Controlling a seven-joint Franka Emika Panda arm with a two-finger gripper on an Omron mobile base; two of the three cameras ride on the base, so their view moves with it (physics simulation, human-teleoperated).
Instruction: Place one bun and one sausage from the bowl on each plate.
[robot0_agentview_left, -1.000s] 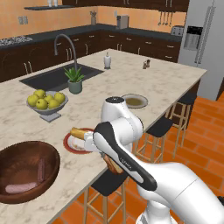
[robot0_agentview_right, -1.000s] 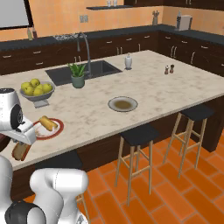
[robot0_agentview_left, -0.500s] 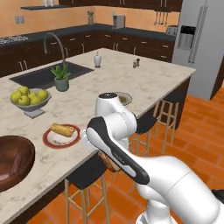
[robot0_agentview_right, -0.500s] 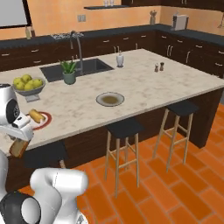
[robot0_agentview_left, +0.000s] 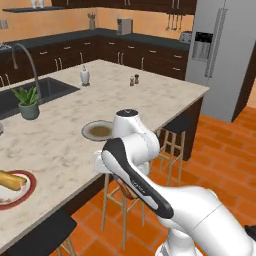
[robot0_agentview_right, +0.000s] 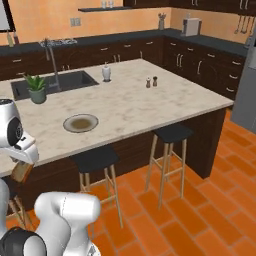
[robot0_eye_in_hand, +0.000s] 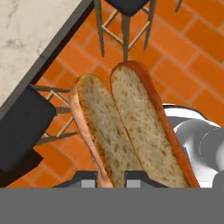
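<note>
Pinching a split bun (robot0_eye_in_hand: 131, 131), the pincer (robot0_eye_in_hand: 111, 178) has its two dark tips pressed close on the bun's lower end. The bun's cut, porous faces look toward the camera, and it hangs over the orange brick floor (robot0_eye_in_hand: 188, 57) and a dark stool (robot0_eye_in_hand: 22, 127), off the edge of the marble surface (robot0_eye_in_hand: 30, 30).

On the surface, the grey plate with the olive-brown centre (robot0_agentview_left: 98, 130) lies bare near the middle. At the near left edge, the red-rimmed white plate (robot0_agentview_left: 22, 192) carries a bun (robot0_agentview_left: 11, 180). No readable writing or brand is visible anywhere.
</note>
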